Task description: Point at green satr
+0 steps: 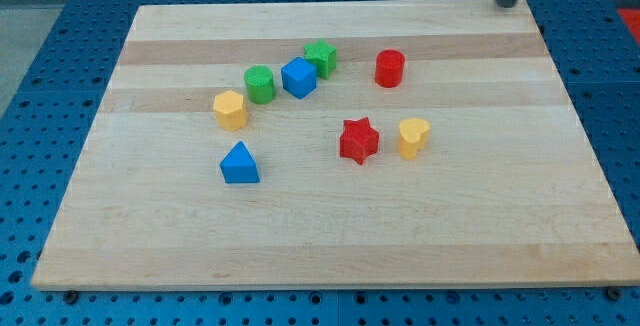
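The rod's tip point(508, 3) rests at the board's top right corner, well apart from the green star point(321, 57); it has no jaws.

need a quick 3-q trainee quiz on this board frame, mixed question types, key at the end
1. True or false: the green star touches the blue cube.
2. Multiple choice: my tip sits at the view's A) top right, far from all blocks B) centre, beside the red star C) bottom left.
3. Fill in: the block nearest the view's bottom is the blue ____.

Key: 1 true, or at least no gap shows between them. 2 A. 3 triangle.
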### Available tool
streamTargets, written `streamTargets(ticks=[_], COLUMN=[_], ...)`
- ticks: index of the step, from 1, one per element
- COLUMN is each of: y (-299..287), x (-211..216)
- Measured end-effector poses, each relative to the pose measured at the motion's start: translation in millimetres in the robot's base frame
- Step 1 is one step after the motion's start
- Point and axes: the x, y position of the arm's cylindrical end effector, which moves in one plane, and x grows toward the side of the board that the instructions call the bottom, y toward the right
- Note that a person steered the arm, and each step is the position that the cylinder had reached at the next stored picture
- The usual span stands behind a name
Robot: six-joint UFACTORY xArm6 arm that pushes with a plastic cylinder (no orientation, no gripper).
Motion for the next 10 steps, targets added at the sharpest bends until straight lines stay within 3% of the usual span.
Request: streamTargets(ticks=[2, 5, 7, 10], y=[-18, -113, -141, -227], x=[0, 34, 63, 70])
